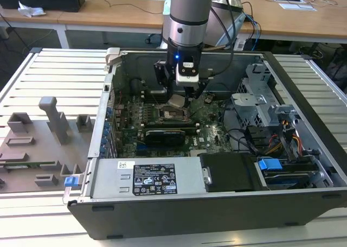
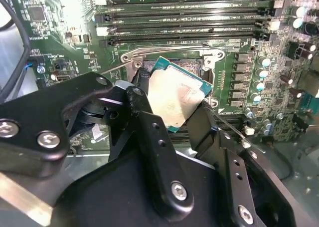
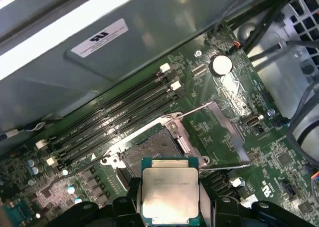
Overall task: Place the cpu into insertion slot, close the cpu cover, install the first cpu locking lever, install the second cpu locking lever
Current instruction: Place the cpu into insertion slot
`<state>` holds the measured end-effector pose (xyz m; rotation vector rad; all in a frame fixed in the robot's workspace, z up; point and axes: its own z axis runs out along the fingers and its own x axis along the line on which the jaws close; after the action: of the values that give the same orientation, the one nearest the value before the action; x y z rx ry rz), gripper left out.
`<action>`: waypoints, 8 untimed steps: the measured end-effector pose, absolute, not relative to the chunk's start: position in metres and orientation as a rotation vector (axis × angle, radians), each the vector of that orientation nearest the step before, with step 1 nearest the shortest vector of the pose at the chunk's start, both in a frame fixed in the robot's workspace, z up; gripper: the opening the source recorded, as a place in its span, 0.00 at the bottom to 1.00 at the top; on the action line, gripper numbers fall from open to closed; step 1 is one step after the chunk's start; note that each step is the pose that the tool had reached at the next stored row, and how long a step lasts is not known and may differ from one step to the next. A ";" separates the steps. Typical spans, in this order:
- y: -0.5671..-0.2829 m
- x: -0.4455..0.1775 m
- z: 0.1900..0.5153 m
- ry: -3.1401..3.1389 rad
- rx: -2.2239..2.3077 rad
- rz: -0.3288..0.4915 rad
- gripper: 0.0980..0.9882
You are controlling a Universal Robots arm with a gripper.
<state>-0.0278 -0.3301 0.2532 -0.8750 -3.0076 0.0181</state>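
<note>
scanning from the exterior view's left: grey holder tray (image 1: pixel 32 149) beside the open computer case (image 1: pixel 162 214); mid-case, gripper (image 1: pixel 180 100) clamped on the cpu (image 3: pixel 169 192), tilted, just above the bare insertion slot (image 3: pixel 149 149) on the green board (image 3: pixel 224 102); metal drive cage (image 1: pixel 255 103) at the right.

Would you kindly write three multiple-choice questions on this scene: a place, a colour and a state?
1. Where is the cpu? A. On the table outside the case. B. Between the gripper's fingers, above the motherboard. C. On the drive cage.
2. Its top is: A. silvery-grey. B. red. C. black.
3. The insertion slot is: A. covered. B. filled. C. empty, pins exposed.
Answers: B, the fingers clamp its edges; A, bare metal shows in both wrist views; C, the dark pin field lies open.
</note>
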 end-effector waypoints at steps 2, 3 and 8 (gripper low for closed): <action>-0.330 -0.028 0.253 -2.991 -0.932 0.020 0.50; -0.330 -0.028 0.253 -2.986 -0.946 0.021 0.50; -0.330 -0.028 0.253 -2.956 -1.040 0.025 0.50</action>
<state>-0.0278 -0.3301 0.2530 -1.0397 -2.9556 0.0255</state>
